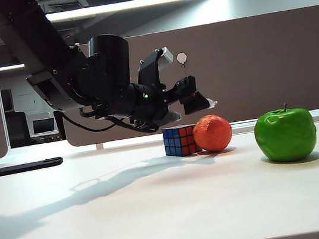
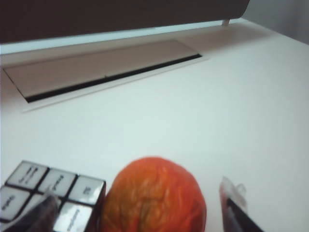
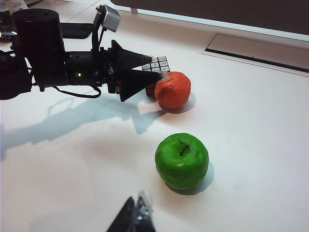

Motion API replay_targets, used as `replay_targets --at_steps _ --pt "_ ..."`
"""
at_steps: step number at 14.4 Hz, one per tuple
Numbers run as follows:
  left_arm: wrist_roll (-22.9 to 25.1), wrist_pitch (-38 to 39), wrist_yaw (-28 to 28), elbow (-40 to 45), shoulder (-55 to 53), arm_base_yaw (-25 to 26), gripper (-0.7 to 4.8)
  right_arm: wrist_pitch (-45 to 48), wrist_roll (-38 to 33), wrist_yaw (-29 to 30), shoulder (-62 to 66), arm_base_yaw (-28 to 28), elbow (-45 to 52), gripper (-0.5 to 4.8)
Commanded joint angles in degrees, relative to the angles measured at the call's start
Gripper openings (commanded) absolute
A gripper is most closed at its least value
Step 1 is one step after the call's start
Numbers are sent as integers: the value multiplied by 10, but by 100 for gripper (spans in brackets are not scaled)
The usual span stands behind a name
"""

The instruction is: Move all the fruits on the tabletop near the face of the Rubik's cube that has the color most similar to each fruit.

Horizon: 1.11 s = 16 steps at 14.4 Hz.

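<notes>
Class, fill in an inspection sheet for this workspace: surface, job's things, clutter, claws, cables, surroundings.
Surface: white tabletop, clean.
Job's things: orange fruit beside the Rubik's cube; green apple stands apart.
Clutter: flat black object at the far left.
Claws: left claw open, above the orange fruit; right claw near the green apple, shut.
Cables: black cable on the left arm.
Surroundings: grey-brown partition.

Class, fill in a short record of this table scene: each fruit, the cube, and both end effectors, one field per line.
Orange fruit: on the table, against the cube's red-orange side
Cube: on the table, blue side facing the exterior camera
Green apple: upright, apart from the cube
Left end effector: open, above the orange fruit, holding nothing
Right end effector: only a tip shows; shut
</notes>
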<state>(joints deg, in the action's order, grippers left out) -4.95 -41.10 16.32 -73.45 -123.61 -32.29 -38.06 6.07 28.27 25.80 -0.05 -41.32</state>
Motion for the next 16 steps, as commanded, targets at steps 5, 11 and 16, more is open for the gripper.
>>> replay_targets --at_steps 5,11,16 --pt "5 200 -44 -9 301 134 -6 77 -1 1 -24 0 -1 0" --pt "61 358 -44 -7 379 181 -6 99 -1 -11 -58 0 -1 -1" --pt "39 548 -142 408 1036 217 -6 -8 30 -245 -256 0 51 0"
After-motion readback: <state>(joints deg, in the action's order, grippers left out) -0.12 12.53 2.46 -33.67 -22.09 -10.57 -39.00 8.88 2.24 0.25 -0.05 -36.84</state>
